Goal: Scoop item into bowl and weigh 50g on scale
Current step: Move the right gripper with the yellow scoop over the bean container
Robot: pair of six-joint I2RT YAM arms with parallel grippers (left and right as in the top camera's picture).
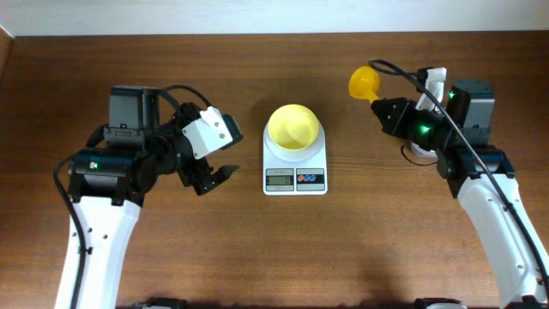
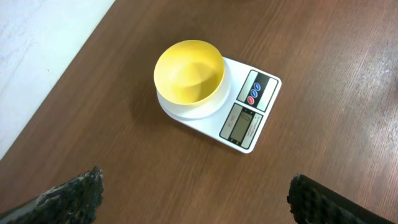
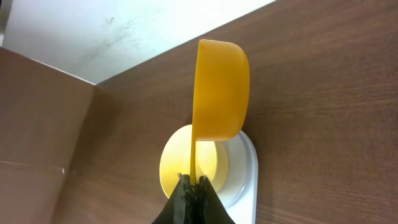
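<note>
The pale-yellow bowl point(image 1: 293, 127) stands on the white scale point(image 1: 294, 178) at the table's middle, and its inside looks bare point(image 2: 189, 70). The item is out of view. My left gripper point(image 1: 214, 178) hovers open to the left of the scale; in the left wrist view its dark fingertips point(image 2: 81, 196) frame bare wood, with the scale point(image 2: 249, 115) ahead. My right gripper point(image 1: 383, 110) is shut on the handle of a small yellow scoop point(image 1: 364, 82), held in the air to the right of the bowl. In the right wrist view the scoop point(image 3: 221, 87) stands on edge above the gripper point(image 3: 194, 183), with the bowl point(image 3: 177, 162) behind.
The brown wooden table ends at its back edge point(image 1: 274, 34), with a pale surface beyond point(image 2: 37, 50). A brown panel point(image 3: 37, 124) stands at the table's left side in the right wrist view. Both white arms reach in from the front corners.
</note>
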